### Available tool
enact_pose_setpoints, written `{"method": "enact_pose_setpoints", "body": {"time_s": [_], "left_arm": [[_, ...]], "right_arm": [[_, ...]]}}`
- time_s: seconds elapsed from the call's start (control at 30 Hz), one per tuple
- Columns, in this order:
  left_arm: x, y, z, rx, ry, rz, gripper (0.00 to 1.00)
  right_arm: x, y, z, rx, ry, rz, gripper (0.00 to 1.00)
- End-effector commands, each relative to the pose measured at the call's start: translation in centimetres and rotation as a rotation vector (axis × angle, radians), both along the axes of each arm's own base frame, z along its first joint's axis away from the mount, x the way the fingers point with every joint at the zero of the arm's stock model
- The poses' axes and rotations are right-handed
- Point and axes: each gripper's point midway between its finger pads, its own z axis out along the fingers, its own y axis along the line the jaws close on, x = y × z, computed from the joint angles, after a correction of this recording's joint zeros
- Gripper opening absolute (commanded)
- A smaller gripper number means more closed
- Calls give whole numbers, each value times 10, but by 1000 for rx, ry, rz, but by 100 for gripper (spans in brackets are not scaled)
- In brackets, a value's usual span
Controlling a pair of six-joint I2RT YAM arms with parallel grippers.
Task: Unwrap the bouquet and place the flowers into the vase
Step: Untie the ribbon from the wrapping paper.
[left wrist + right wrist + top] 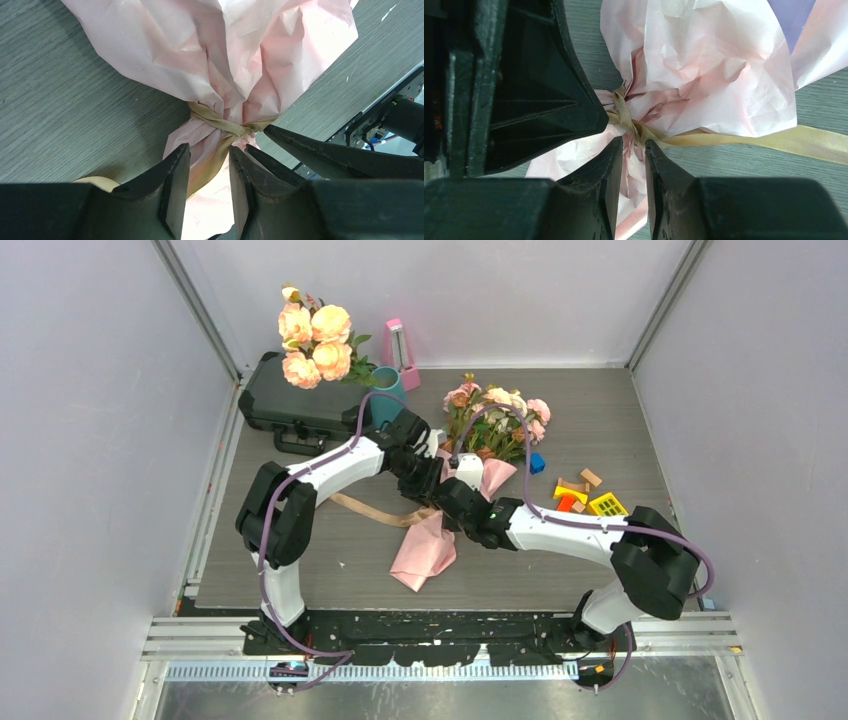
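Note:
The bouquet (495,418) lies on the table, its small pink and cream roses pointing toward the back. Its crinkled pink paper (425,545) (235,45) (704,65) is still tied at the waist by a tan ribbon (222,122) (626,120). A ribbon tail (370,510) trails off to the left. Both grippers meet at that waist. My left gripper (425,480) (210,150) is open, with the ribbon tail and paper loose in its gap. My right gripper (447,497) (634,141) is slightly open by the ribbon at the knot. The teal vase (386,400) stands at the back left.
Big peach-orange roses (315,340) rise beside the vase, above a black case (295,400). A pink metronome-shaped object (400,345) stands behind the vase. A blue block (537,462) and several coloured blocks (585,495) lie right of the bouquet.

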Motion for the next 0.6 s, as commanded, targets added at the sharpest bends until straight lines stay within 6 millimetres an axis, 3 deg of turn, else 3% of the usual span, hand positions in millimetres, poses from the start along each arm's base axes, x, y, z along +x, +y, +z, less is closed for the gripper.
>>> {"method": "enact_pose_setpoints", "body": {"time_s": [0.0, 0.3, 0.57], "left_arm": [[11, -9, 24, -63, -73, -20, 34], [10, -10, 22, -63, -68, -22, 21], [10, -10, 20, -58, -66, -23, 8]], "right_arm": [[15, 4, 15, 4, -62, -40, 29], [19, 2, 6, -37, -63, -49, 25], [17, 0, -2, -52, -50, -48, 12]]}}
